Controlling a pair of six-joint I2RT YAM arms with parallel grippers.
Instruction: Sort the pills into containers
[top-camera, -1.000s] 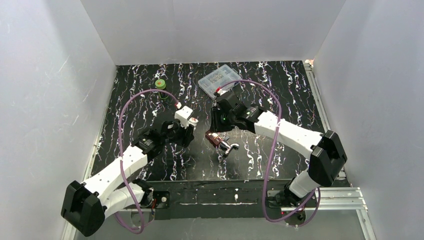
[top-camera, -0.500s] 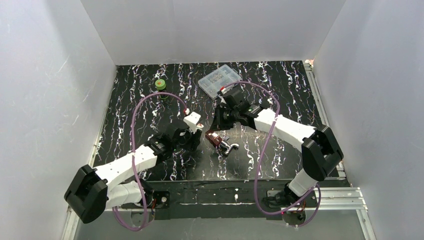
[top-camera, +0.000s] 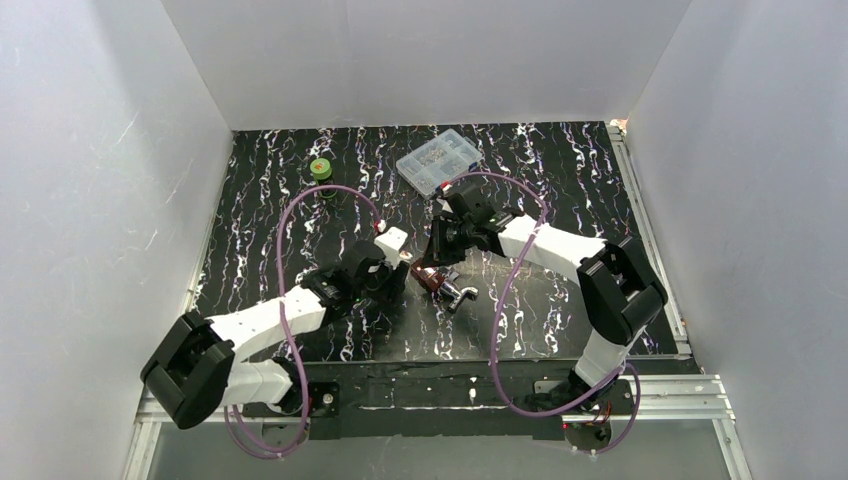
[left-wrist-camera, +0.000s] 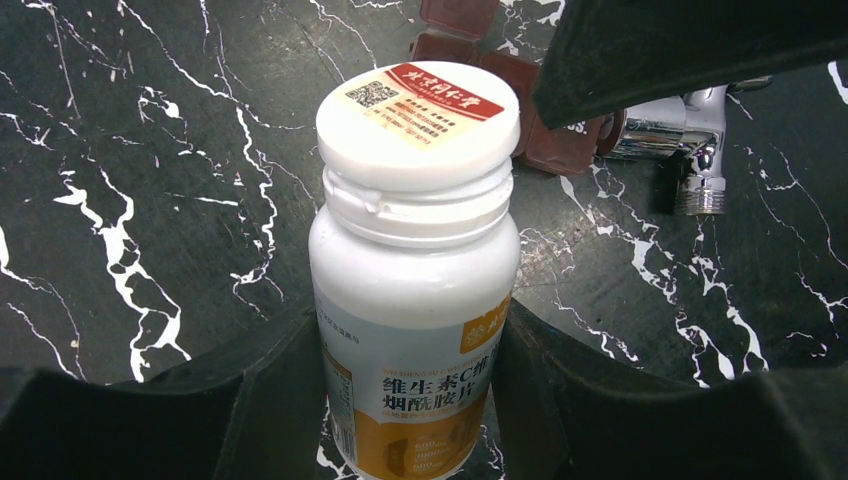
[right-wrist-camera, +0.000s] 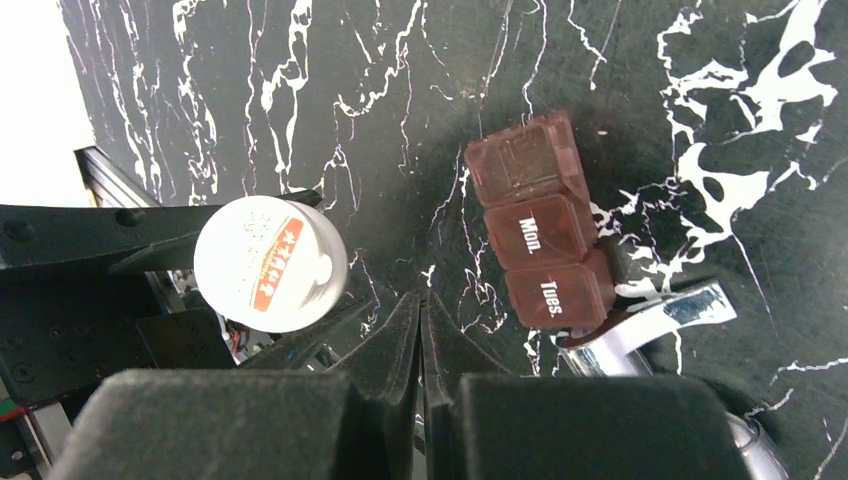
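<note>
Left wrist view has the left gripper partly open and clamped around the body of a white pill bottle, with one black finger on each side of its label. The bottle stands in the middle of the frame with its white cap on. Just beyond the cap, at the upper centre, lies the dark red-brown pill case, and a shiny silver metal piece lies against its right end. Right wrist view shows the right gripper with its two fingertips pressed together and nothing between them, hanging over the black marbled table. There the case sits right of centre, with lids marked Mon. and Tues., and the bottle's cap shows at centre left. From the top external view, a clear compartment box rests at the upper centre, well apart from the case, and a small green round object lies at upper left
</note>
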